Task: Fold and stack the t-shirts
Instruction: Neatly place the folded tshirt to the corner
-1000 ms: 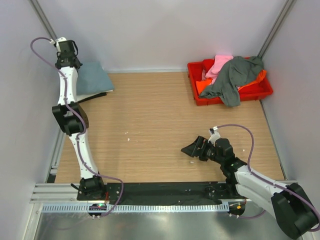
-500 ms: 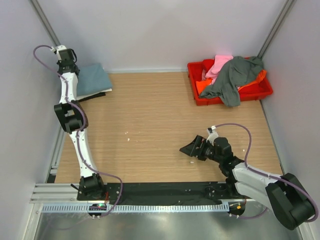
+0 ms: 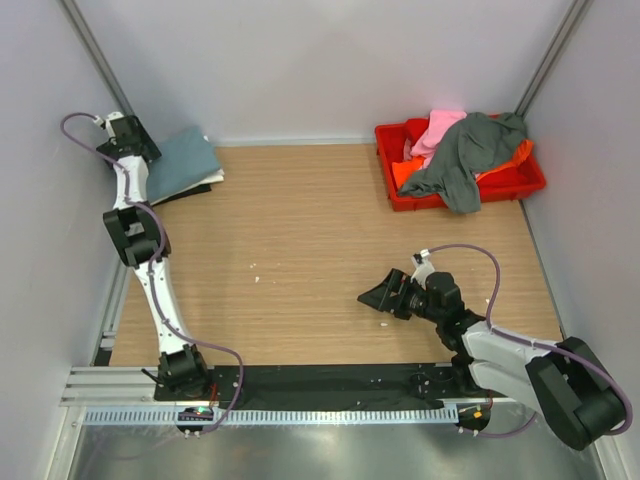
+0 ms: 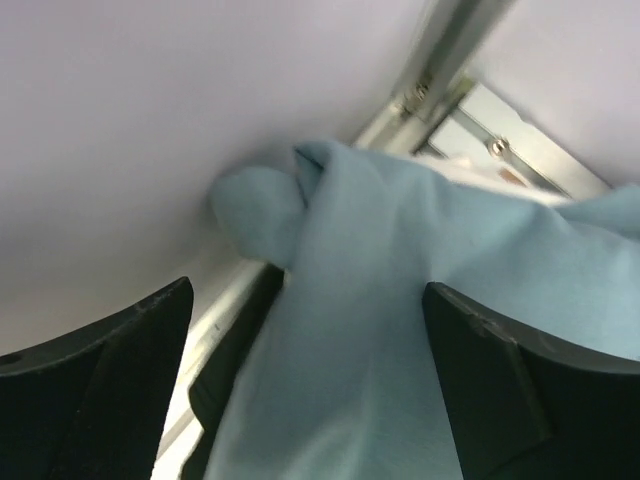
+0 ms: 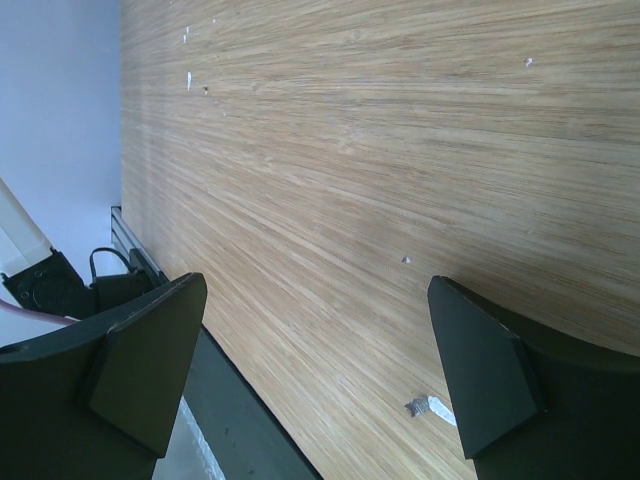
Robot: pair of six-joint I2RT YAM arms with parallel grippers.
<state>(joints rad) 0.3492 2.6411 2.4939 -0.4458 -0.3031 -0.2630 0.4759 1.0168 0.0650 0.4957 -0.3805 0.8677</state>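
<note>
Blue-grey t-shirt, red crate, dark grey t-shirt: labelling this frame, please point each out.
blue-grey t-shirt point(image 3: 188, 160), top external, folded face
red crate point(image 3: 515, 185), top external, near rim
dark grey t-shirt point(image 3: 468, 150), top external, draped middle

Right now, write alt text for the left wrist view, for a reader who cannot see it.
A dusty blue-grey t-shirt fills the middle of the view, seen between the two black fingers of the left hand, which stand wide apart. Behind the cloth are a pale wall and a metal frame rail at the upper right.
</note>
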